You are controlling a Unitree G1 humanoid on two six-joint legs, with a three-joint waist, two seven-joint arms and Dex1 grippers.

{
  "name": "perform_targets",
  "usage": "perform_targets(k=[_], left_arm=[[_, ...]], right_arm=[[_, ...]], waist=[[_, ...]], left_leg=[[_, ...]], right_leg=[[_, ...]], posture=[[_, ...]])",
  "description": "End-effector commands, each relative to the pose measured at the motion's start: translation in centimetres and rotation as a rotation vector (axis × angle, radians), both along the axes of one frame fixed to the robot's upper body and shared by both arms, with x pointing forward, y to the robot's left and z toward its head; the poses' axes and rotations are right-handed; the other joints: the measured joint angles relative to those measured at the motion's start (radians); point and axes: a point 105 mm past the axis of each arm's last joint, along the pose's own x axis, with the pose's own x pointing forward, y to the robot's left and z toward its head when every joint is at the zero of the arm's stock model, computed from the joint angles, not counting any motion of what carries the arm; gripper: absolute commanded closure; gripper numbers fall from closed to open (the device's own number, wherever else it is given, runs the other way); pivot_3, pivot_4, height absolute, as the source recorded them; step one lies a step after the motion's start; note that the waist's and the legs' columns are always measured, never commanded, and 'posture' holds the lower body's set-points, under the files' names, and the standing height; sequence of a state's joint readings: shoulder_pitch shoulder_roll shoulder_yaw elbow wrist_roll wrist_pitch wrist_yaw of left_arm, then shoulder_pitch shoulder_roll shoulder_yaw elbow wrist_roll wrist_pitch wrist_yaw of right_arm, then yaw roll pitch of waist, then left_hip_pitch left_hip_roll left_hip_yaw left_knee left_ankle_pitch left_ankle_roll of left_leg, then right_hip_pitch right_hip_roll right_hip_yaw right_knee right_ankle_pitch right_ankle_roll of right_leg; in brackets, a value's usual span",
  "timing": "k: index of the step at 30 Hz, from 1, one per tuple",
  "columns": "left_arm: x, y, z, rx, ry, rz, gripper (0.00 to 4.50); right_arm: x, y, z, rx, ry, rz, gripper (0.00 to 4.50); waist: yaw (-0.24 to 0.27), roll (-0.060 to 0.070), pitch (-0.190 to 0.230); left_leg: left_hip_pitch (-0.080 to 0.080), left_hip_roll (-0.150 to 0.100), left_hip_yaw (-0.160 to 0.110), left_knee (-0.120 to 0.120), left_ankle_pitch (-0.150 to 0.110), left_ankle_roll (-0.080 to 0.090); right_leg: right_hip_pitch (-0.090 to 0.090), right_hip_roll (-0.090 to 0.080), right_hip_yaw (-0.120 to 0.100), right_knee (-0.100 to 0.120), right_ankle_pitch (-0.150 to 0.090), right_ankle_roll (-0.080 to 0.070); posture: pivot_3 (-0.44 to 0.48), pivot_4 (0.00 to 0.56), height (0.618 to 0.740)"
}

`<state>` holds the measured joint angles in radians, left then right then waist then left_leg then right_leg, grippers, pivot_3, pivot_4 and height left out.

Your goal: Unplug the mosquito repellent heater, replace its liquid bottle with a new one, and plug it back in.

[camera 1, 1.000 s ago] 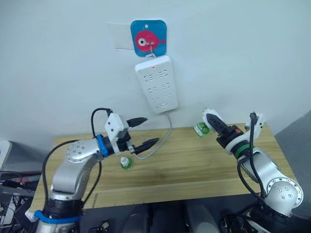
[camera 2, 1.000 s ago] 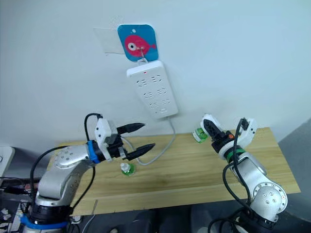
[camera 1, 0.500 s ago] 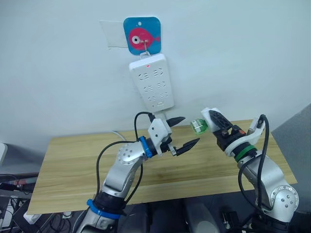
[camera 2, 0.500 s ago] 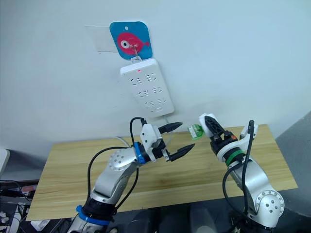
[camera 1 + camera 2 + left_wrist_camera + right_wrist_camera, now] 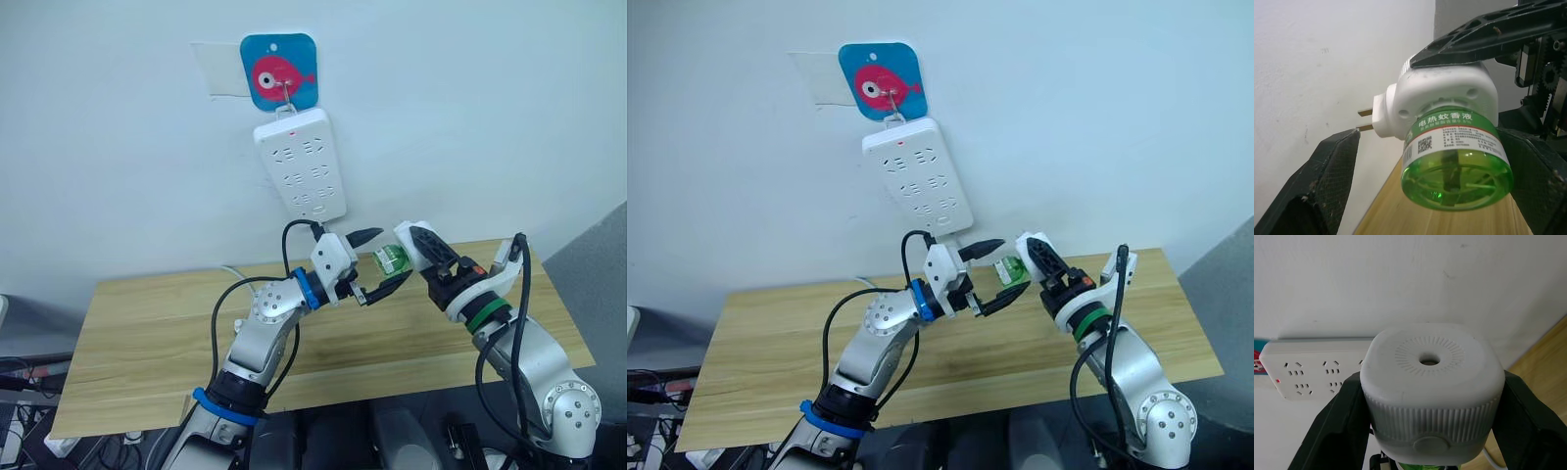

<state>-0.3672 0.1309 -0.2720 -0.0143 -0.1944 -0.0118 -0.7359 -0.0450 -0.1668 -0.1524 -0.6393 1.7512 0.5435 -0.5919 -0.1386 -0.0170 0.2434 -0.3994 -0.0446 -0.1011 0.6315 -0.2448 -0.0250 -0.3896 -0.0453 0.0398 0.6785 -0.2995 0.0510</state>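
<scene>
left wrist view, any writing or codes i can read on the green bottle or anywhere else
"电热蚊香液": white characters on the green label of the liquid bottle, screwed into the mosquito repellent heater held by the right gripper.
Smaller white lines under that heading: too small to read.
QR code at the label's left: visible, not decodable.
Power strip and fish sign on the wall: no readable text.

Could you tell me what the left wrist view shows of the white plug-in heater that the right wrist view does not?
The left wrist view shows the heater's two metal plug prongs and the green liquid bottle with its printed label, screwed in. The right wrist view shows the round vent hole and the long white power strip on the wall. Both show the small white rounded heater held between the right gripper's black fingers.
</scene>
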Motion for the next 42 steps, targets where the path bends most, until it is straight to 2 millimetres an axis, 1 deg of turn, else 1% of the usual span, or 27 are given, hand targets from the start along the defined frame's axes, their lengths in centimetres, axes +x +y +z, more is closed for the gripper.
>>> perform_targets(k=[1, 5, 8, 13, 14, 20, 23, 27, 28, 31, 34, 37, 39, 42], left_arm=[[-0.5, -0.2, 0.9, -0.023, -0.04, -0.019, 0.04], [-0.7, -0.2, 0.7, -0.022, -0.034, -0.022, 0.04], [-0.5, -0.2, 0.7, -0.026, -0.029, -0.015, 0.61], [-0.7, -0.5, 0.7, -0.034, -0.022, -0.027, 2.12], [-0.8, -0.6, 0.7, -0.034, -0.021, -0.031, 2.23], [-0.7, -0.3, 0.7, -0.038, -0.003, -0.021, 2.23], [-1.0, -0.2, 0.9, -0.008, -0.032, -0.052, 2.23], [-1.6, 0.8, 0.5, 0.054, -0.075, -0.132, 2.23], [-1.7, 1.1, 0.3, 0.075, -0.081, -0.159, 2.23], [-2.3, 2.1, -0.3, 0.14, -0.104, -0.236, 2.23], [-2.6, 2.9, -0.4, 0.165, -0.119, -0.273, 2.23], [-3.1, 3.5, -0.5, 0.187, -0.147, -0.316, 2.23], [-3.5, 3.8, -0.6, 0.199, -0.159, -0.339, 2.23], [-4.1, 4.0, -0.7, 0.222, -0.19, -0.374, 2.23]], right_arm=[[-0.6, 0.2, 1.2, 0.029, -0.053, 0.015, 1.58], [-0.5, 0.2, 1.1, 0.013, -0.054, 0.027, 1.58], [-0.5, 0.2, 1.1, 0.013, -0.053, 0.029, 1.58], [-0.6, 0.6, 1.1, 0.016, -0.056, 0.047, 1.58], [-0.7, 0.6, 1.1, 0.015, -0.057, 0.05, 1.58], [-0.7, 0.7, 1.1, 0.01, -0.056, 0.057, 1.58], [-0.9, 0.8, 0.9, -0.006, -0.052, 0.09, 1.58], [-1.3, 1.1, 0.5, -0.026, -0.048, 0.24, 0.21], [-1.3, 1.1, 0.3, -0.044, -0.057, 0.283, 0.02], [-0.8, 0.3, -0.6, -0.138, -0.076, 0.427, 0.02], [0.0, -0.8, -0.8, -0.166, -0.073, 0.53, 0.02], [0.2, -1.7, -0.7, -0.16, -0.063, 0.664, 0.02], [-0.1, -2.2, -0.5, -0.133, -0.054, 0.757, 0.02], [-1.3, -2.4, 0.0, -0.123, -0.028, 0.916, 0.02]], waist=[[0.0, 0.0, 0.0], [0.0, 0.0, 0.0], [0.0, 0.0, 0.0], [0.0, 0.0, 0.0], [0.0, 0.0, 0.0], [0.0, 0.0, 0.0], [0.0, 0.0, 0.0], [-0.002, 0.0, 0.0], [-0.001, 0.0, 0.0], [0.0, 0.0, 0.0], [0.001, 0.0, 0.0], [0.002, -0.001, 0.0], [0.002, -0.001, 0.0], [0.004, -0.001, 0.0]], left_leg=[[0.0, 0.0, 0.0, 0.0, 0.0, 0.0], [0.0, 0.0, 0.0, 0.0, 0.0, 0.0], [0.0, 0.0, 0.0, 0.0, 0.0, 0.0], [0.0, 0.0, 0.0, 0.0, 0.0, 0.0], [0.0, 0.0, 0.0, 0.0, 0.0, 0.0], [0.0, 0.0, 0.0, 0.0, 0.0, 0.0], [0.0, 0.0, 0.0, 0.0, 0.0, 0.0], [0.0, 0.0, 0.001, 0.0, 0.0, 0.0], [0.0, 0.001, 0.001, 0.0, 0.0, 0.0], [0.0, 0.001, 0.002, 0.001, 0.0, 0.0], [0.0, 0.002, 0.002, 0.003, 0.0, 0.0], [0.0, 0.002, 0.002, 0.004, 0.0, 0.0], [-0.001, 0.002, 0.002, 0.004, 0.0, 0.001], [-0.001, 0.002, 0.002, 0.004, -0.001, 0.002]], right_leg=[[0.0, 0.0, 0.0, 0.0, 0.0, 0.0], [0.0, 0.0, 0.0, 0.0, 0.0, 0.0], [0.0, 0.0, 0.0, 0.0, 0.0, 0.0], [0.0, 0.0, 0.0, 0.0, 0.0, 0.0], [0.0, 0.0, 0.0, 0.0, 0.0, 0.0], [0.0, 0.0, 0.0, 0.0, 0.0, 0.0], [0.0, 0.0, 0.0, 0.0, 0.0, 0.0], [0.0, 0.0, 0.001, 0.0, 0.0, 0.0], [0.0, 0.001, 0.001, 0.0, 0.0, 0.0], [0.0, 0.002, 0.001, 0.0, 0.0, -0.001], [0.001, 0.002, 0.001, 0.0, 0.001, -0.001], [0.0, 0.003, 0.001, 0.0, 0.001, -0.001], [0.0, 0.003, 0.001, 0.0, 0.001, -0.001], [0.0, 0.003, 0.001, 0.0, 0.001, -0.001]], posture=[[-0.237, 0.257, 0.74], [-0.234, 0.258, 0.74], [-0.23, 0.257, 0.74], [-0.228, 0.254, 0.74], [-0.228, 0.254, 0.74], [-0.231, 0.252, 0.74], [-0.234, 0.25, 0.74], [-0.244, 0.245, 0.74], [-0.246, 0.243, 0.74], [-0.247, 0.241, 0.74], [-0.235, 0.238, 0.74], [-0.225, 0.237, 0.74], [-0.214, 0.235, 0.74], [-0.207, 0.234, 0.74]])
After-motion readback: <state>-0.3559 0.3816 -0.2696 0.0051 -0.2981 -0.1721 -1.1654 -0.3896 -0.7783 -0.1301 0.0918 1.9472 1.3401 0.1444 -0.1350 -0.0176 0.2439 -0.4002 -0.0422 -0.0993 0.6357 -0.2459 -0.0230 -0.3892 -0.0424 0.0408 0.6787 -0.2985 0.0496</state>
